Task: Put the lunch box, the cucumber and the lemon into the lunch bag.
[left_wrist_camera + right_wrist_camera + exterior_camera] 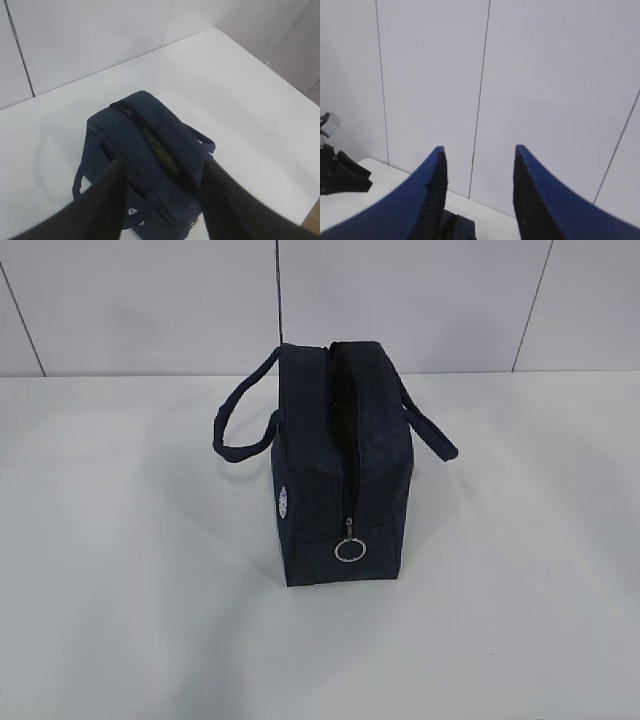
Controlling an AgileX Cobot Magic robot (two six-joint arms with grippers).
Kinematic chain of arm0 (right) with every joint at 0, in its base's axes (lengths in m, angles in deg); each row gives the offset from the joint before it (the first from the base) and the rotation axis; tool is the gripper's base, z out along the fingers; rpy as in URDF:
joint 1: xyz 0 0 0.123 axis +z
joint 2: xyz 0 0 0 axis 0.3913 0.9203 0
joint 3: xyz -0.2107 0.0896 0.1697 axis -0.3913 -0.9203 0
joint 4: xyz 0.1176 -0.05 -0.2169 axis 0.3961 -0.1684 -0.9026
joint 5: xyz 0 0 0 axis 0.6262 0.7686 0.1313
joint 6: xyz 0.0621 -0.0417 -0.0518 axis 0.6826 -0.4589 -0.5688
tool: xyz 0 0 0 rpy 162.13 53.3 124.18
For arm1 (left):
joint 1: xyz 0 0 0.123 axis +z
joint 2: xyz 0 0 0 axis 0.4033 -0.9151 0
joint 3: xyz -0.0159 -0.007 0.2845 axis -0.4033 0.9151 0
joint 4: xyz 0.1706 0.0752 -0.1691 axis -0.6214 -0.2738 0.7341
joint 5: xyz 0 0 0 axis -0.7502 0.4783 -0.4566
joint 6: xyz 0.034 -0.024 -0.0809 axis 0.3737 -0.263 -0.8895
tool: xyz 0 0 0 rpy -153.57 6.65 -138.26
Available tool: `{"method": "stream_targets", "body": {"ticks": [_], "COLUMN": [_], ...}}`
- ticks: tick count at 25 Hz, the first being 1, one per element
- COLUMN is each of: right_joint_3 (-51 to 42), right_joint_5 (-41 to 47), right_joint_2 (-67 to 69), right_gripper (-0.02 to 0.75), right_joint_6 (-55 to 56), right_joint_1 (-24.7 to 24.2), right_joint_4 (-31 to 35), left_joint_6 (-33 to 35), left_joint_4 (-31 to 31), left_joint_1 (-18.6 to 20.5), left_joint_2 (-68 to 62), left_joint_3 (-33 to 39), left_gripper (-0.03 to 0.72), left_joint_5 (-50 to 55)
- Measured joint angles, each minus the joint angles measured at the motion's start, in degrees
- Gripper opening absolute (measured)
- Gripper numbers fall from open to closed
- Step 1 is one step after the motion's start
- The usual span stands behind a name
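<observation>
The dark navy lunch bag (pixel 335 465) stands in the middle of the white table, its top zipper open and the silver ring pull (pixel 348 550) hanging at the near end. In the left wrist view the bag (pixel 150 165) lies below my open left gripper (pixel 162 167), and a dark green cucumber (pixel 160 152) shows inside the open slit. The lunch box and the lemon are hidden. My right gripper (pixel 479 152) is open and empty, raised and facing the wall, with a corner of the bag (pixel 457 227) at the bottom edge. Neither gripper shows in the exterior view.
White table (pixel 120 590) with a panelled white wall behind. The table's far corner and right edge show in the left wrist view (pixel 310 100). A black part of the robot (pixel 340 172) stands at the left of the right wrist view.
</observation>
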Motion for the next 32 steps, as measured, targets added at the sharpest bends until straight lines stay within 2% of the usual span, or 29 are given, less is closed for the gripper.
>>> {"method": "stream_targets", "body": {"ticks": [9, 13, 15, 21, 26, 32], "right_joint_3": [-37.5, -50.9, -55.9, -65.8, -69.8, -74.0], "right_joint_5": [-8.7, -11.1, -11.2, -11.4, -12.9, -13.6], "right_joint_2": [-24.7, -32.7, -35.8, -38.2, -38.2, -35.7], "right_gripper": [0.336, 0.336, 0.336, 0.336, 0.335, 0.335], "right_joint_6": [0.2, 1.3, 1.6, 1.8, 1.9, -1.1], "right_joint_1": [0.0, 0.0, 0.0, 0.0, 0.0, 0.0], "right_joint_4": [-3.0, -1.6, 1.3, 9.9, 17.0, 18.2], "left_joint_6": [0.7, 0.8, 0.8, 2.9, 3.1, 3.1], "left_joint_4": [-0.2, 0.5, 1.0, 2.0, 5.1, 5.3], "left_joint_1": [0.0, 0.0, 0.0, 0.0, 0.0, 0.0], "left_joint_2": [7.6, 12.9, 16.8, 32.3, 45.4, 54.8], "left_joint_3": [0.4, 5.6, 9.7, 22.4, 31.3, 37.9], "left_gripper": [0.352, 0.351, 0.351, 0.351, 0.350, 0.333], "left_joint_5": [6.5, 7.0, 7.0, 7.0, 7.0, 7.0]}}
